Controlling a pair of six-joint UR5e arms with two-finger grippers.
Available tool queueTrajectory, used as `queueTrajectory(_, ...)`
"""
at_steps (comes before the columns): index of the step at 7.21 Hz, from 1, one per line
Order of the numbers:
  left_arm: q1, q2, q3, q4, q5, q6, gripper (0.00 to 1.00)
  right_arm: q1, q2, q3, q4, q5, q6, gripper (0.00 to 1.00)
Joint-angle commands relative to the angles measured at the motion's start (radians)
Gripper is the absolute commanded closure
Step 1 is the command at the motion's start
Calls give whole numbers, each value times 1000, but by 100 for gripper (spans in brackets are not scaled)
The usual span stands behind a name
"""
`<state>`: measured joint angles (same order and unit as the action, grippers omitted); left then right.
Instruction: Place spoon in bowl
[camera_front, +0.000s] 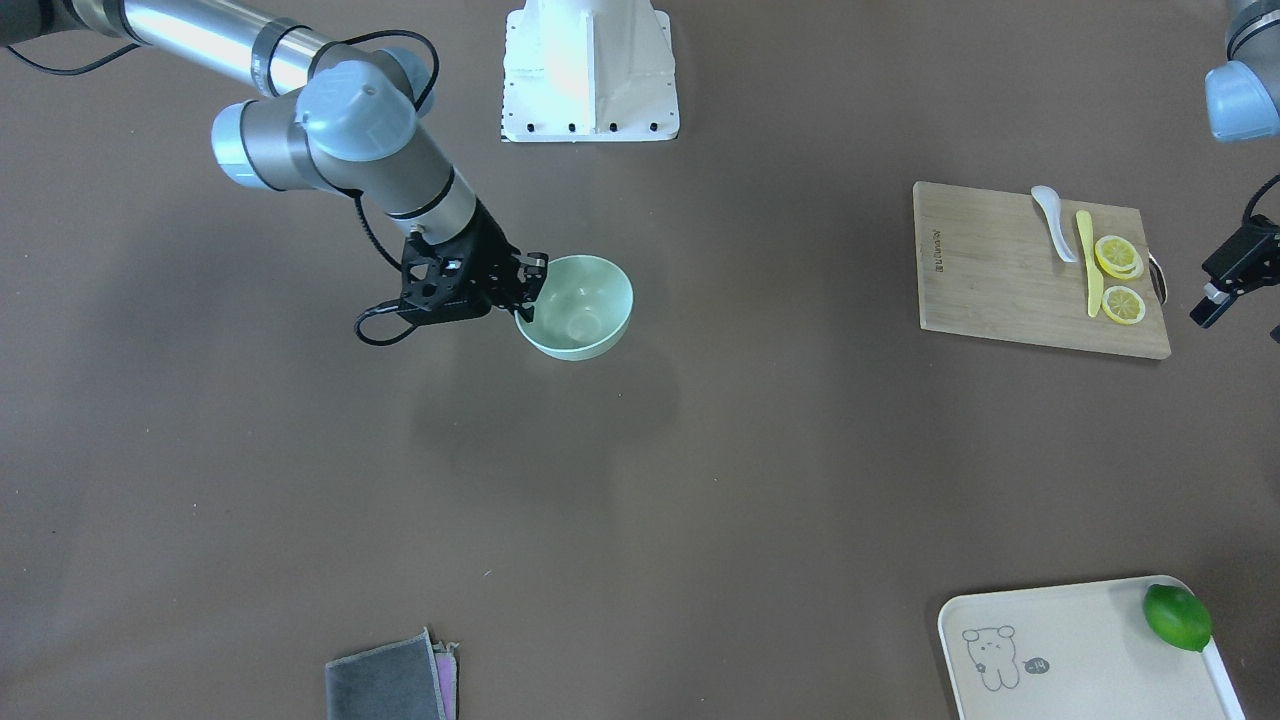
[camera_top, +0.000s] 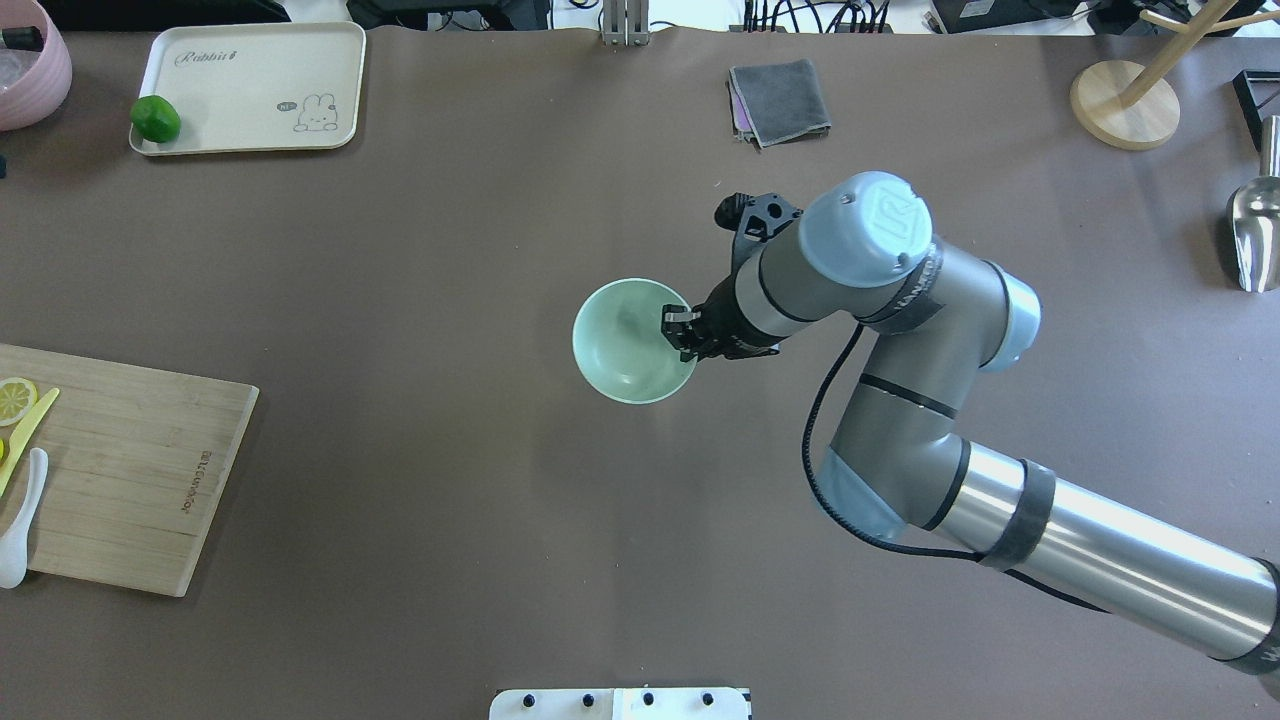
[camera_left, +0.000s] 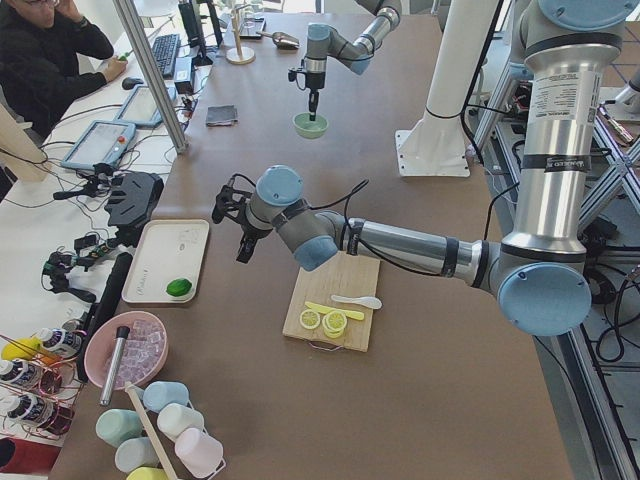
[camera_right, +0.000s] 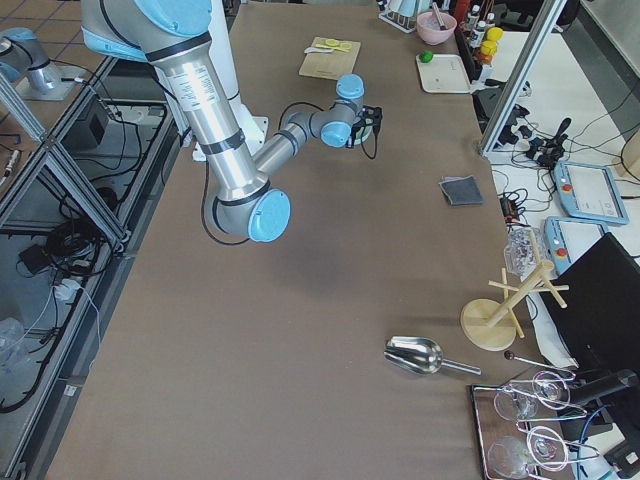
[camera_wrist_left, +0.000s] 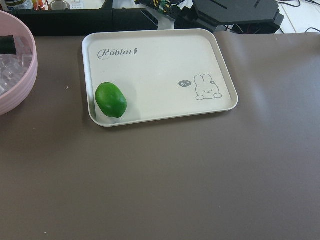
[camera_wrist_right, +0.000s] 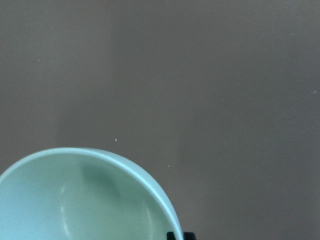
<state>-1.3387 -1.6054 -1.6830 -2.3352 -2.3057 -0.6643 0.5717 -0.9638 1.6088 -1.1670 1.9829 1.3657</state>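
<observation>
The white spoon (camera_front: 1055, 225) lies on a wooden cutting board (camera_front: 990, 270) beside a yellow knife (camera_front: 1088, 265); it also shows in the overhead view (camera_top: 18, 530). The mint-green bowl (camera_front: 575, 305) is mid-table, empty, and also shows in the overhead view (camera_top: 625, 340) and the right wrist view (camera_wrist_right: 75, 200). My right gripper (camera_front: 525, 290) is shut on the bowl's rim; I cannot tell whether the bowl rests on the table. My left gripper (camera_front: 1240, 322) hangs just beyond the board's outer end, partly out of frame, and looks open and empty.
Lemon slices (camera_front: 1118, 257) lie on the board by the knife. A cream tray (camera_front: 1060, 650) holds a lime (camera_front: 1177, 617). A grey cloth (camera_front: 390, 685) lies at the edge opposite the robot base. The robot base (camera_front: 590, 70) stands behind the bowl. A pink bowl (camera_wrist_left: 15, 75) is beside the tray.
</observation>
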Motion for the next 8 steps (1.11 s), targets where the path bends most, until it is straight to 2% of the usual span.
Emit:
queueTrajectory(1, 33, -1, 6, -13, 0, -14, 2, -38, 62, -82, -2, -42, 20, 100)
queueTrajectory(2, 44, -1, 5, -13, 0, -15, 2, -30, 65, -84, 4, -41, 15, 92)
queueTrajectory(3, 67, -1, 2, -13, 2, -14, 2, -10, 68, -84, -5, -41, 13, 2)
queueTrajectory(5, 126, -1, 2, -12, 2, -24, 2, 48, 68, -66, -11, -6, 13, 0)
queueTrajectory(6, 172, 18, -3, -12, 2, -108, 2, 115, 62, -64, -10, 76, 6, 0)
queueTrajectory(7, 215, 65, -47, -12, 15, -194, 2, 179, 56, -64, -10, 146, -34, 0)
queueTrajectory(8, 278, 162, -126, -12, 96, -230, 2, 229, 31, -64, -10, 196, -86, 0)
